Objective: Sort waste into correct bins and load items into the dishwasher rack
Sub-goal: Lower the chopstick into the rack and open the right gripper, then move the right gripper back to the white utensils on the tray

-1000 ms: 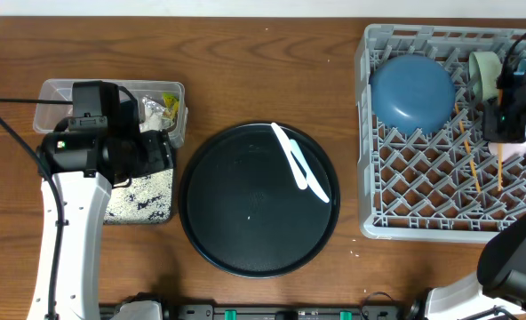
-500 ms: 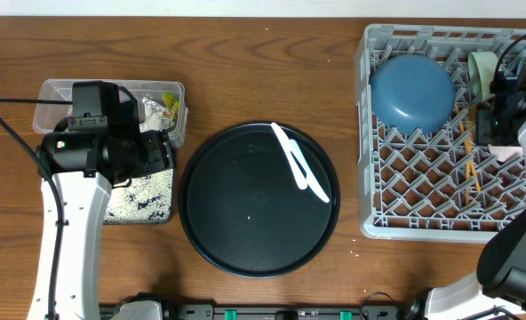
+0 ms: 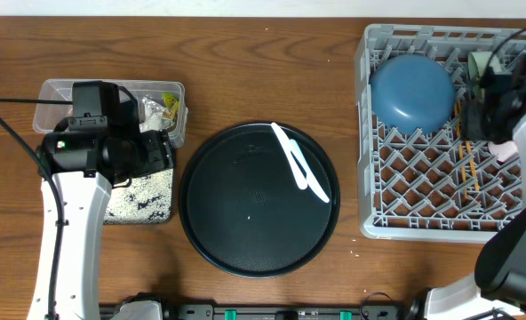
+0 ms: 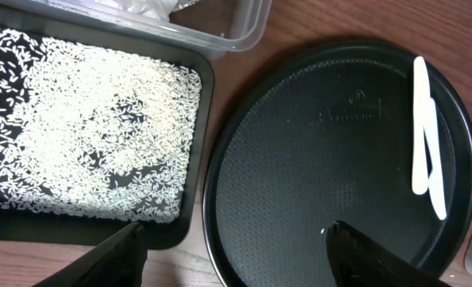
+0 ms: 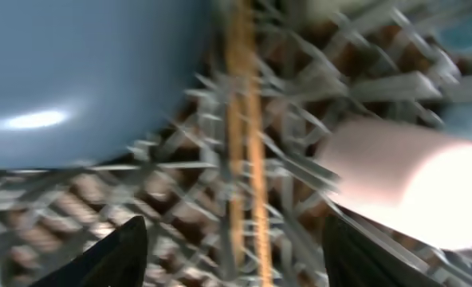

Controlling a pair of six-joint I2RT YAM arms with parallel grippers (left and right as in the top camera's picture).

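At the near side of the tabletop point(image 3: 263, 62), the left end effector point(image 4: 236, 255) hangs open and empty between the shallow black rectangular tray point(image 4: 76, 229) of white rice grains point(image 4: 84, 135) and the large round black tray point(image 3: 245, 222), where the two white plastic knives lie. Farther off, in the large grey plastic dishwasher rack point(image 3: 367, 133), the thin wooden chopsticks point(image 5: 237, 119) lie on the lattice beside the large blue bowl point(image 3: 411, 92). The right end effector point(image 5: 234, 255) above them is open and empty. I think it should rise straight, clear of the pegs.

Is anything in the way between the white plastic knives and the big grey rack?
Nothing visible. The white plastic knives lie on the round black tray, and only bare wooden table separates them from the grey plastic rack.
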